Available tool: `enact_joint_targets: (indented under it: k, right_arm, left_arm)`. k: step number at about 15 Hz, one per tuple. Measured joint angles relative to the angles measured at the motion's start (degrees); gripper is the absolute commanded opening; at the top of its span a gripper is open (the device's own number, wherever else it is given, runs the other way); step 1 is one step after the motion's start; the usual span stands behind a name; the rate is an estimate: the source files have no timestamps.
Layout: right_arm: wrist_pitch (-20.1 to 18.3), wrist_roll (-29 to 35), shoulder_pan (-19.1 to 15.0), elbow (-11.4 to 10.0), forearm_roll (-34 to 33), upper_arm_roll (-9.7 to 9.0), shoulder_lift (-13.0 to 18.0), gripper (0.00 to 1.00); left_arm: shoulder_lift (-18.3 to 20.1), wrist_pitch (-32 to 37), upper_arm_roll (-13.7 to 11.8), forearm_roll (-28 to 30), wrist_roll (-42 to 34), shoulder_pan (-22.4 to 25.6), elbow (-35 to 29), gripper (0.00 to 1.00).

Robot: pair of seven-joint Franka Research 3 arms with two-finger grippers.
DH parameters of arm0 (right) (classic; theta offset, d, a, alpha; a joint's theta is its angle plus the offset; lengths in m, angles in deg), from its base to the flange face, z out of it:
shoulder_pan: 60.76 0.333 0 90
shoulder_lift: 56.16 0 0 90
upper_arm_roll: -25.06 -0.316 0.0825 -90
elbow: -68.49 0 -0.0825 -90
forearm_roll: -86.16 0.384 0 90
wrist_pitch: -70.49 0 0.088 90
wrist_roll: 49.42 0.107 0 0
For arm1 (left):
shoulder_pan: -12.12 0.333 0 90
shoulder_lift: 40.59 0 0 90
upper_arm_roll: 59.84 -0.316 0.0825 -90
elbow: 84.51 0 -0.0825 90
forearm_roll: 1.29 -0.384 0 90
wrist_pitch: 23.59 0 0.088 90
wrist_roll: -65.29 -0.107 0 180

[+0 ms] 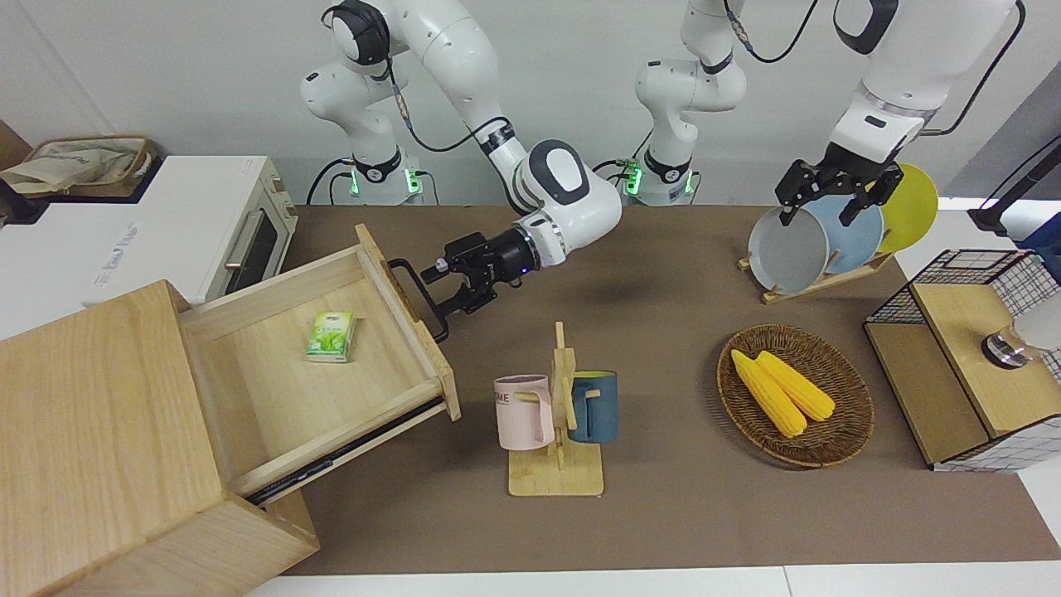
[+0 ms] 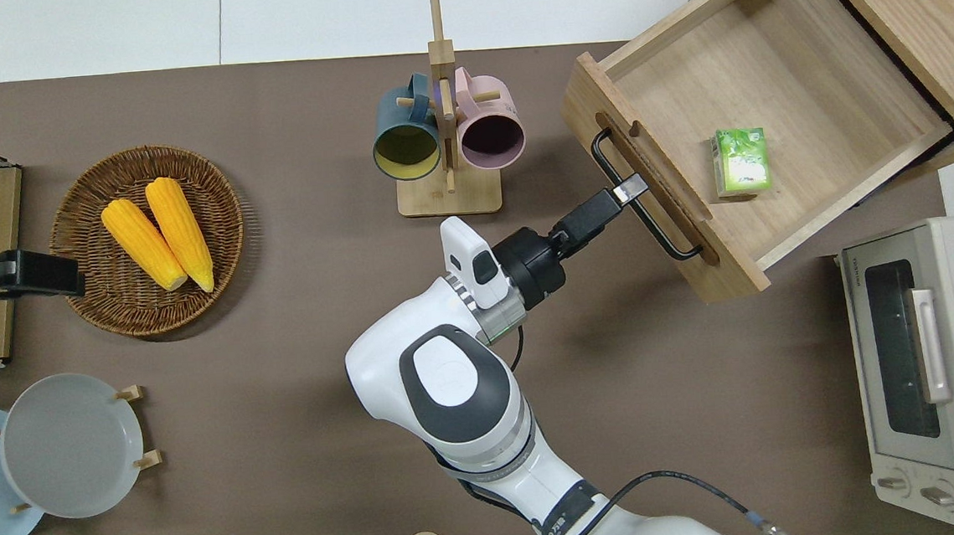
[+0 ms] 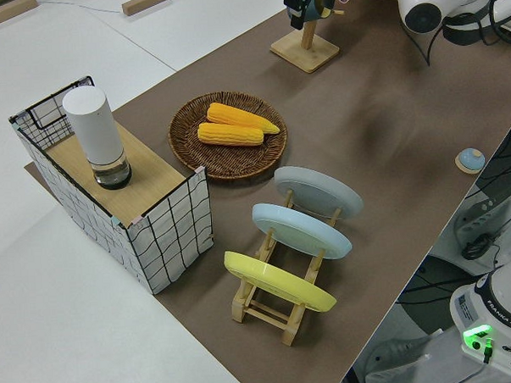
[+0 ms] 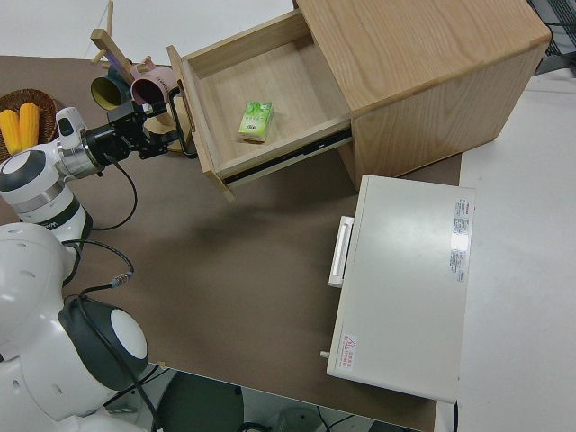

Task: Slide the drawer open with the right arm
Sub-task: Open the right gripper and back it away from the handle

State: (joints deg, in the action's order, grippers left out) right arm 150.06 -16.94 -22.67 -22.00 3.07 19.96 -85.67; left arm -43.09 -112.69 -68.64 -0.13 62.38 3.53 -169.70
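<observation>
**Drawer stands well out, right gripper on its handle**

Pale-wood cabinet [image 1: 99, 431] fills the near corner at the right arm's end of the worktop [image 1: 663, 497], largest thing in the front view. Its drawer [image 1: 331, 373] is drawn far out, with a small green packet [image 1: 331, 336] lying inside. The right arm [image 1: 564, 199] reaches level toward the drawer front. The black bar handle [image 2: 644, 197] runs along that front, crosswise to the arm's line of reach. The right gripper [image 2: 627, 190] meets the bar near its middle, jaws fully open. Any further pull runs straight back along the arm, which I judge nearly done. The left arm is parked; its jaws stand wide open.
</observation>
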Motion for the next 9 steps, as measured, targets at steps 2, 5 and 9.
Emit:
enact_joint_targets:
  k: [2,5,9]
  right_arm:
    - [0.0,0.0,0.1,0.0,0.7,-0.07,0.0,0.99]
    - [0.0,0.3,1.0,1.4,4.4,-0.11,0.1,0.987]
    - [0.0,0.0,2.1,5.3,11.7,-0.14,0.8,0.987]
  left_arm:
    - [0.0,0.0,0.0,0.0,0.0,0.0,0.0,1.0]
    - [0.0,0.0,0.0,0.0,0.0,0.0,0.0,1.0]
    - [0.0,0.0,0.0,0.0,0.0,0.0,0.0,1.0]
